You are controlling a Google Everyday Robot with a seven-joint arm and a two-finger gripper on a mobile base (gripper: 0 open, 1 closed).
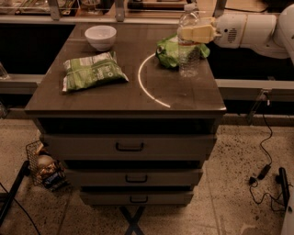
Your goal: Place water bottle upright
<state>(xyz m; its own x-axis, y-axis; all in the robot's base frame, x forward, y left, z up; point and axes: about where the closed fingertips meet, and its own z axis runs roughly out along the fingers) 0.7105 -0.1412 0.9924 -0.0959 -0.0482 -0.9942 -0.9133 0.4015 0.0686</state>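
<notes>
The water bottle (188,57) stands upright near the back right corner of the dark tabletop (115,98), with its white cap (189,7) on top and its base resting on the wood to the right of a thin, pale curved line (146,85) that runs across the surface. The pincer (184,33) comes in from the right on a white arm (248,30) and is closed around the upper part of the bottle, just below the shoulder. One cream-coloured finger (197,33) lies flat across the front of the clear plastic, and the other is hidden behind the bottle. A crumpled green snack bag (169,49) lies right behind and beside the bottle, partly seen through it, and it seems to touch the bottle's lower half. A second green snack bag (92,71) lies flat on the left side of the tabletop, well apart from the bottle. A white bowl (101,36) sits near the back left edge, behind that bag. Below the tabletop the cabinet has three drawers (129,147), each with a dark handle. On the speckled floor to the left of the cabinet is a small wire basket (43,165) holding a few items too dim to make out. A black cable (264,151) trails across the floor on the right.
</notes>
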